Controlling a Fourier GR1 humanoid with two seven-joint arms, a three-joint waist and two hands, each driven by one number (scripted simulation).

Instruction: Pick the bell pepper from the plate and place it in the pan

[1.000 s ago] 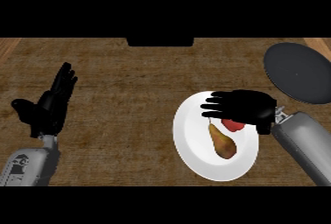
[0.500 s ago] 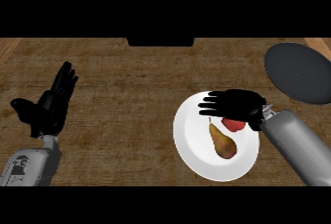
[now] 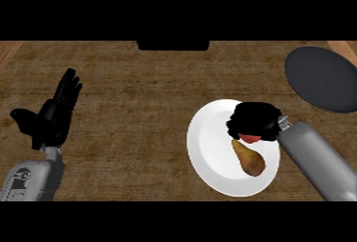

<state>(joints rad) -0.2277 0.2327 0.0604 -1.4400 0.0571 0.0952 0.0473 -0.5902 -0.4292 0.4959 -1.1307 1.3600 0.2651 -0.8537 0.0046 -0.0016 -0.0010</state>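
Bell pepper (image 3: 249, 138) on plate (image 3: 209, 156), right hand (image 3: 255, 121) curled round it; left hand (image 3: 52, 118) spread.

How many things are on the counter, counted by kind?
Plate: 1
Pan: 1
Bell pepper: 1, under the right hand
Pear: 1
Total: 4

No text, label, brand, number or sign can be read anywhere. The left forearm (image 3: 28, 179) carries a small dark marking near the lower edge, but it is too blurred to make out as letters or figures.
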